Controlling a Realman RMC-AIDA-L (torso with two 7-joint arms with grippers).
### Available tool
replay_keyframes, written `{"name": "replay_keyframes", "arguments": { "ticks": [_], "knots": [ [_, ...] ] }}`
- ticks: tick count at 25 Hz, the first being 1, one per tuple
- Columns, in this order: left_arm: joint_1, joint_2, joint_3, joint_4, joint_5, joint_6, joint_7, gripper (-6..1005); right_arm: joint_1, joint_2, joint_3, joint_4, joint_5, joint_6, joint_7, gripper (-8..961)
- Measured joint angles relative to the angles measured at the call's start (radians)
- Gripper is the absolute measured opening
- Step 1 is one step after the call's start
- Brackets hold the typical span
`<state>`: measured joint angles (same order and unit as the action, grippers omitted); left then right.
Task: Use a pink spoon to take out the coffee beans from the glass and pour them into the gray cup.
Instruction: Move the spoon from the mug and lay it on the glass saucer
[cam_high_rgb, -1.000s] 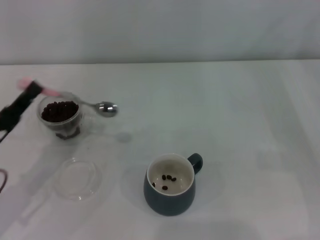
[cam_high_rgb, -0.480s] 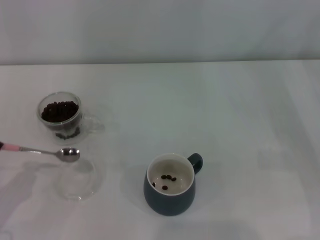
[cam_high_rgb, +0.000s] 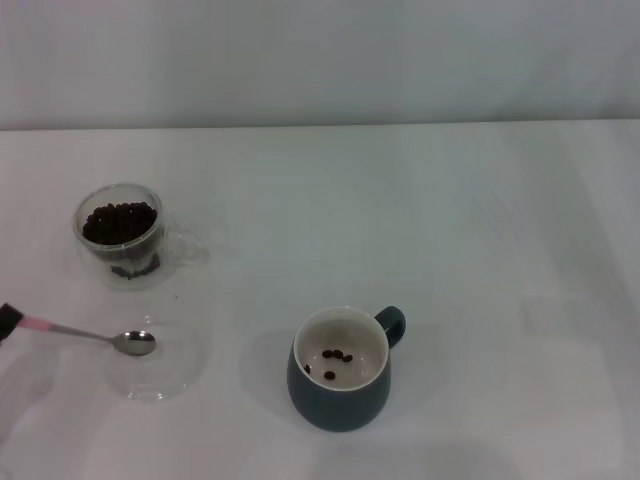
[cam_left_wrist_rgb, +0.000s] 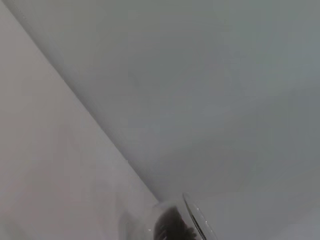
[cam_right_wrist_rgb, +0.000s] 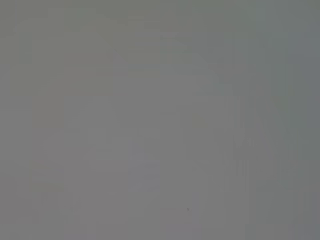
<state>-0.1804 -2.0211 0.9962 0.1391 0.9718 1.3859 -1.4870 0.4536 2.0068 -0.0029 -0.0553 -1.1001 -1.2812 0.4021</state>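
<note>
Head view | pink spoon (cam_high_rgb: 85, 334) lies crosswise | bowl points right

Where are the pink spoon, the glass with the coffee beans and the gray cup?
pink spoon (cam_high_rgb: 133, 342): head view, on its shiny metal bowl.
glass (cam_high_rgb: 92, 243): head view, on its clear side wall.
coffee beans (cam_high_rgb: 120, 221): head view, middle of the heap.
gray cup (cam_high_rgb: 338, 405): head view, on its dark outer wall.

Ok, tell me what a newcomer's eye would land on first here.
The gray cup stands near the front centre of the white table, with a few coffee beans on its cream bottom. Far left, the glass holds a dark heap of beans. In front of it, the pink spoon has its bowl over a flat clear dish, handle running off the left edge.
</note>
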Motion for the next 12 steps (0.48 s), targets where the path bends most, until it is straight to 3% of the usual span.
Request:
{"name": "replay_keyframes", "arguments": {
  "ticks": [6,12],
  "knots": [
    [-0.06,-0.005,-0.001,-0.001,0.042,-0.068,-0.008,177,0.0,0.0,0.001,0.0,0.0,0.0,0.0,870],
    [-0.07,-0.007,-0.001,-0.001,0.047,-0.124,-0.024,191,0.0,0.001,0.003,0.0,0.002,-0.001,0.005,871]
  ]
}}
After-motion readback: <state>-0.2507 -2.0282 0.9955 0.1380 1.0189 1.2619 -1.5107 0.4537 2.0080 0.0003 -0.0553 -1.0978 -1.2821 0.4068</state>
